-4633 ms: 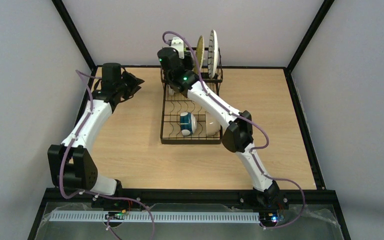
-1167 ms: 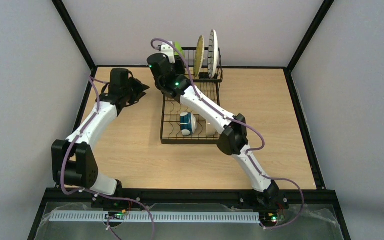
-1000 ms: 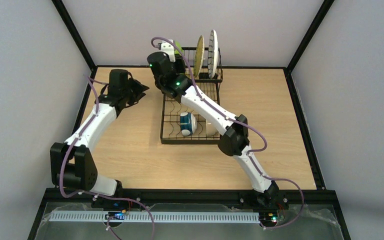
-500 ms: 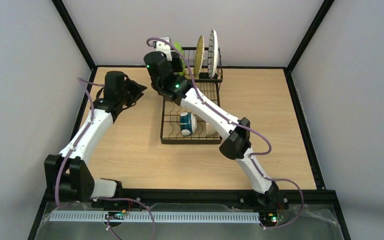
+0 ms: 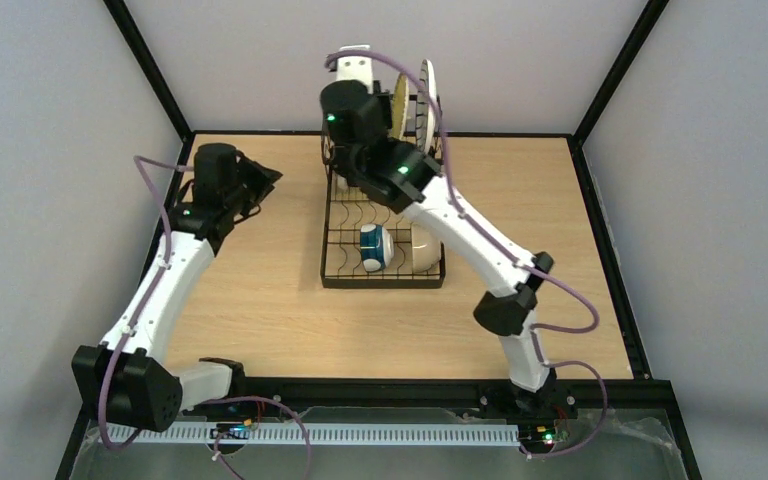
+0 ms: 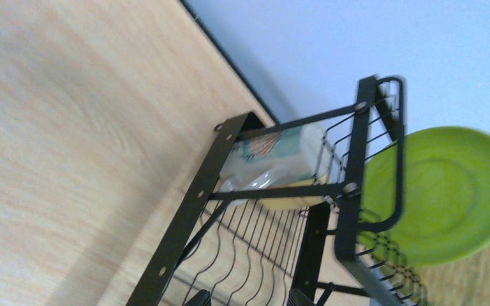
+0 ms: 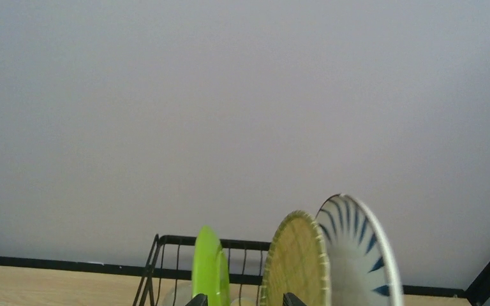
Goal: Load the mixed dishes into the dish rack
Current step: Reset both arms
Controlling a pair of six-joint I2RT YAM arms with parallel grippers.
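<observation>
My right pincer [image 7: 244, 298] hung open and empty above the far end of the dish rack [image 5: 380, 284], at twelve o'clock on the table [image 5: 260, 290]. Just below it, toward seven o'clock in my wrist view, stood the lime-green plate [image 7: 209, 268]. It was on edge in the rack with its thin rim turned to me, so its broad face ran from twelve to six. On its three o'clock side, near but apart, stood the yellow woven plate [image 7: 296, 258], and past that the striped plate [image 7: 356, 245], both upright.

I judged the coming move turned on this: the green plate sat nearly in line with the left side of my jaws. I would have to draw straight away rather than swing toward nine or three, or I might tip it against its neighbour.

My left pincer [image 6: 247, 298] was open too, gripping nothing, off the rack's nine o'clock side, with the green plate toward two o'clock from it. The right was plainly nearer. The blue-white bowl [image 5: 373, 247] and white bowl [image 5: 425, 250] lay at the rack's six o'clock end.
</observation>
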